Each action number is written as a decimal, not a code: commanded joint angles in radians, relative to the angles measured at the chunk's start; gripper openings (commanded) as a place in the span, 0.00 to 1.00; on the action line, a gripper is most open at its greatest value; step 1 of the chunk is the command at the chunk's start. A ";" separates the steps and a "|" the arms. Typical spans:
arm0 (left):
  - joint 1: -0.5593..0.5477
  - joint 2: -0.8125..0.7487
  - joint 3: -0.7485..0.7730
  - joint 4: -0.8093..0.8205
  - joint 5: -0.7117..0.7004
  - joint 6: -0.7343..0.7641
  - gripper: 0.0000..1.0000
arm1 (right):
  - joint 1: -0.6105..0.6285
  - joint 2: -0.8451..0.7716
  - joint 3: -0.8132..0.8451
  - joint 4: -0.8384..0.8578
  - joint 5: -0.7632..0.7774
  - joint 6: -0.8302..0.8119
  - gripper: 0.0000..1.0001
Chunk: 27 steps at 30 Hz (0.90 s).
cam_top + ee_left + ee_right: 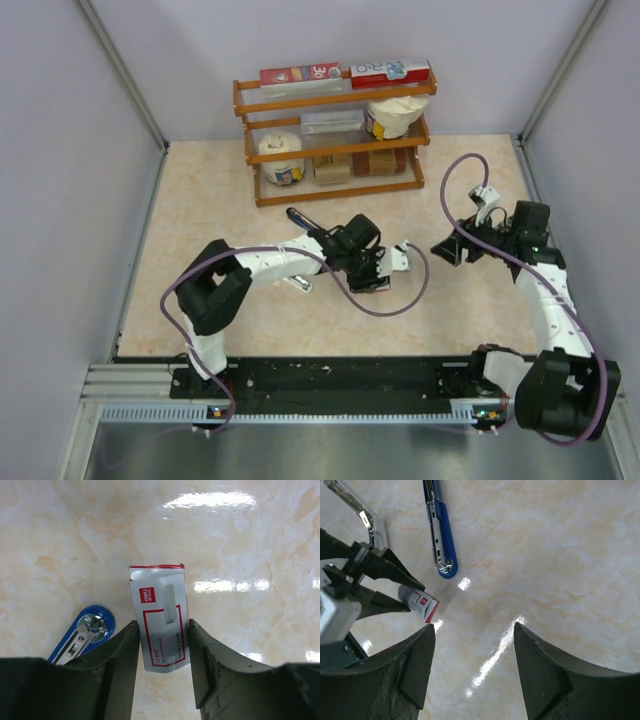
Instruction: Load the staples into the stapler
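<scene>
The staples' red-and-white box (160, 615) is pinched between the two fingers of my left gripper (162, 624), its open end pointing away from the wrist. From the right wrist the box (418, 602) sticks out of the left gripper (402, 597). A blue stapler (82, 636) lies open on the table just left of the box, its metal channel facing up (439, 530). My right gripper (472, 630) hovers open over bare table to the right, nothing between its fingers. From above, the left gripper (385, 265) and right gripper (450, 248) face each other.
A wooden rack (335, 150) with boxes, a roll and jars stands at the back. A silver metal piece (355, 510) lies left of the blue stapler (300, 218). Purple cables loop beside both arms. Grey walls enclose the table.
</scene>
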 commanded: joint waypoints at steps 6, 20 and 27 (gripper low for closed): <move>0.022 -0.125 -0.016 0.037 0.044 -0.033 0.47 | 0.074 0.178 0.092 0.016 -0.090 0.064 0.60; 0.022 -0.179 -0.025 0.062 0.055 -0.071 0.48 | 0.235 0.410 0.153 0.015 -0.166 0.152 0.49; 0.022 -0.174 -0.022 0.071 0.061 -0.080 0.48 | 0.303 0.445 0.155 0.015 -0.185 0.147 0.47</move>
